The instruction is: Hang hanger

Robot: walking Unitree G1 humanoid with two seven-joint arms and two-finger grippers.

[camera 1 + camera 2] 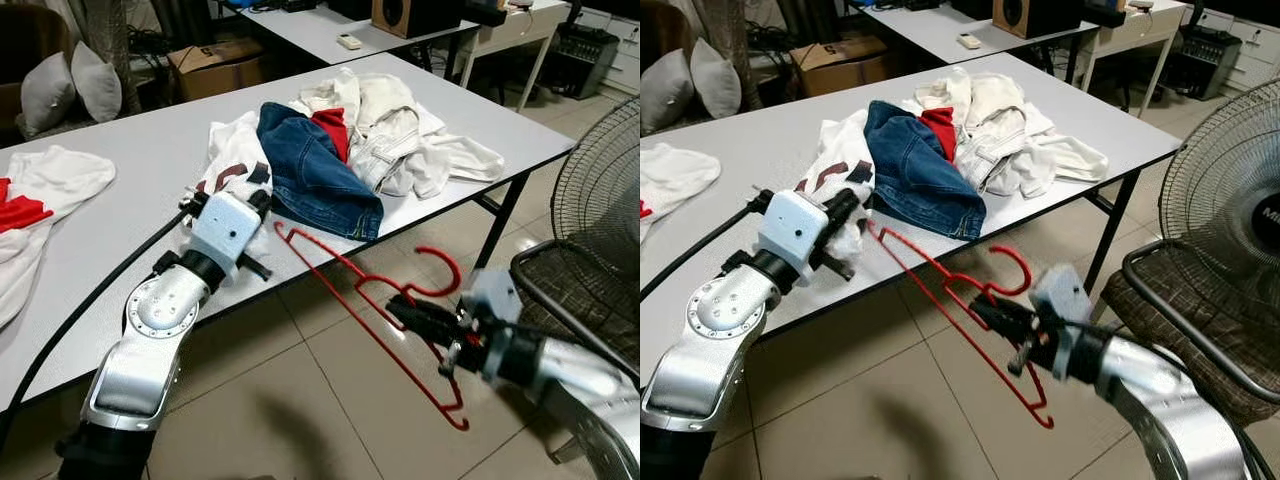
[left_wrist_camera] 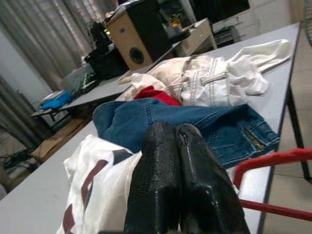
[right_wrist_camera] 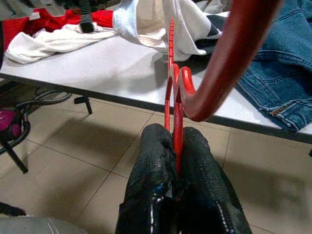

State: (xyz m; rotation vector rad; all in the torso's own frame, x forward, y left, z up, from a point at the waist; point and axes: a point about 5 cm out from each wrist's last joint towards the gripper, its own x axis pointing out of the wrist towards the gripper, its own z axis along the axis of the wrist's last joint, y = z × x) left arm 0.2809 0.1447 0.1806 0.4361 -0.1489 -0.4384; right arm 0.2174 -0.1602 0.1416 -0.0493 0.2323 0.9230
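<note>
Two black fingers point(image 3: 178, 195) of the right gripper point(image 1: 425, 318) are pressed together on the red hanger point(image 1: 395, 300), pinching its thin wire near where the hook rises from the frame. From the right wrist the wire runs straight up out of the seam between the fingers, and the hook's thick curve sweeps across the upper right, blurred by closeness. The hanger is held in the air over the tiled floor point(image 1: 300, 400), in front of the table's near edge, tilted: its upper tip reaches just below the hem of the blue jeans point(image 1: 315, 170), its lower corner hangs down toward the floor, and the hook curls upward beside the gripper. Whether the upper tip touches the table edge cannot be told.

The left gripper point(image 2: 180, 185) rests at the near edge of the grey table point(image 1: 130, 160), its fingers closed on the edge of a white garment with dark red markings point(image 1: 235, 160). Beyond it the jeans lie over a red cloth point(image 1: 332, 128) and a heap of white clothes point(image 1: 400, 140). Another white and red garment point(image 1: 40, 200) lies at the table's left end, cut off by the frame. A standing fan point(image 1: 1230, 200) and a chair point(image 1: 1180, 300) stand to the right, both partly cut off.
</note>
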